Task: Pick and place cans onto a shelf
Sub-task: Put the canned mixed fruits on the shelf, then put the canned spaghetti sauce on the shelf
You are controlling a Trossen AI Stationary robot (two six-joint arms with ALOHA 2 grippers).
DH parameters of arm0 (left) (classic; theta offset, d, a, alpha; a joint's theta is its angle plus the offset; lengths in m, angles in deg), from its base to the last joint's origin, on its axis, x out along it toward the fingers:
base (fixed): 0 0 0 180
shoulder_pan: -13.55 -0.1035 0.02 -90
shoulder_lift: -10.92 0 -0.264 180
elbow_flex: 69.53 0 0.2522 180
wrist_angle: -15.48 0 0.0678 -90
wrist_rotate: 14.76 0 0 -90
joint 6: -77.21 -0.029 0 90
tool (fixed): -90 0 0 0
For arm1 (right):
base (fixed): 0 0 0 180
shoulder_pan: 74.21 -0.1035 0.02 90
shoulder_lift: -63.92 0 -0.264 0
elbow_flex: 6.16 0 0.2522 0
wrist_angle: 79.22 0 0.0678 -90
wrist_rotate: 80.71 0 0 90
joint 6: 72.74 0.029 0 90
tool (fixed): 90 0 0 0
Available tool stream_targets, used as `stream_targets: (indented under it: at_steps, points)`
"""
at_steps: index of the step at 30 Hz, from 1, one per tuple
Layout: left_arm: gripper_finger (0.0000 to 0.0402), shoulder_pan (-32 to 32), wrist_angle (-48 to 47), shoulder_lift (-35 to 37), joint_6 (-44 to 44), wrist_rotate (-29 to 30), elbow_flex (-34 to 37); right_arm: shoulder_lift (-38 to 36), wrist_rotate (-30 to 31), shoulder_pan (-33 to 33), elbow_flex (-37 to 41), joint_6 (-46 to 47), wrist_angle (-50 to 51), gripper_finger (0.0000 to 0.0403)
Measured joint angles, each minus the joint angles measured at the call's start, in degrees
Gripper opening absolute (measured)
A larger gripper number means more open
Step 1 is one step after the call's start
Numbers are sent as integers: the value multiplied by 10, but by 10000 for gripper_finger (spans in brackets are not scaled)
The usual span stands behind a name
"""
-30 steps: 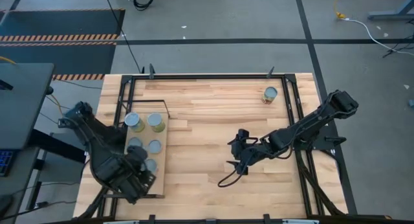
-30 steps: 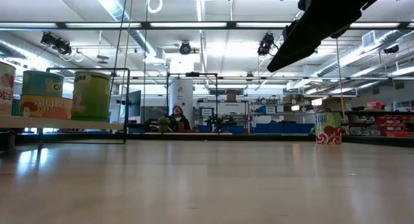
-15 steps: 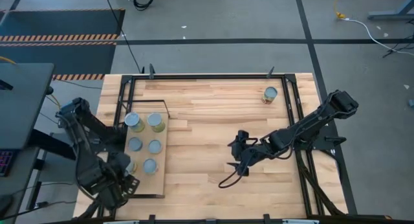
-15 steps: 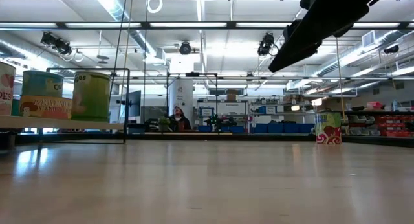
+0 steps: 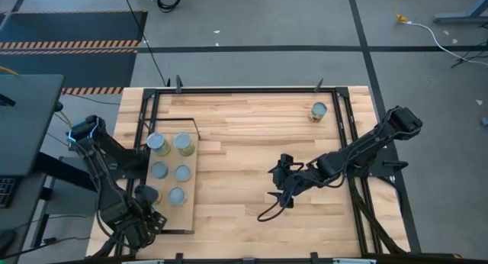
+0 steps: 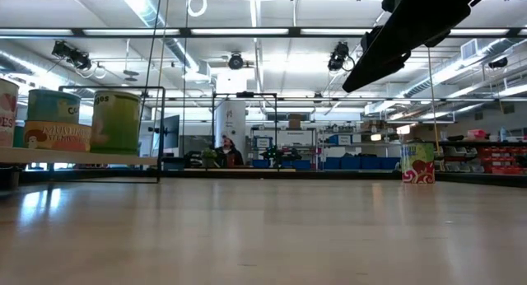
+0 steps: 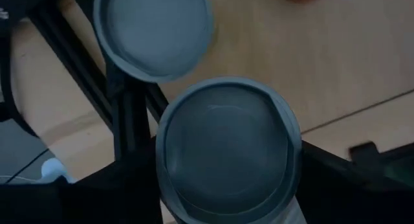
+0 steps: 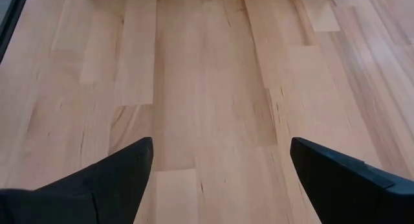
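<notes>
The shelf (image 5: 187,214) is a pale board in a thin black frame at the table's left. Several cans stand on it, among them two at its far end (image 5: 156,143) (image 5: 183,144) and one near its near end (image 5: 177,195); three show in the low view (image 6: 115,120). One more can (image 5: 318,111) stands on the tabletop at the far right. My left gripper (image 5: 145,201) is at the shelf's left edge, part open over a grey-topped can (image 7: 226,153). My right gripper (image 5: 279,189) is open and empty above the table's middle (image 8: 220,179). My left gripper does not hold the can; there is one dark finger on either side. The fingers come from above, pointing down. The can stays upright over the shelf's black left frame bar; I cannot tell whether it rests on anything.
A black metal frame (image 5: 244,89) runs around the tabletop. Bare planks (image 5: 244,149) lie between the shelf and my right arm. In the low view a workshop room with a person (image 6: 224,149) shows far behind the table.
My left gripper has gone from above the shelf's near end toward the table's left edge, uncovering the shelf's near cans. The cans on the shelf have stayed in place. My right arm has kept still.
</notes>
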Motion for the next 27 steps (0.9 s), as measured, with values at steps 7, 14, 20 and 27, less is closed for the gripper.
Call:
stream_targets:
  at_steps: [7,14,20,27]
  points:
    - [286,0,15,4,-19,5,18,0,0,0,0,3,0,373]
    - [305,0,20,9,-16,-1,19,0,0,0,0,5,0,373]
    - [348,0,20,10,-18,-24,19,0,0,0,0,5,0,373]
    - [348,-1,26,10,-20,-28,19,0,0,0,0,5,0,373]
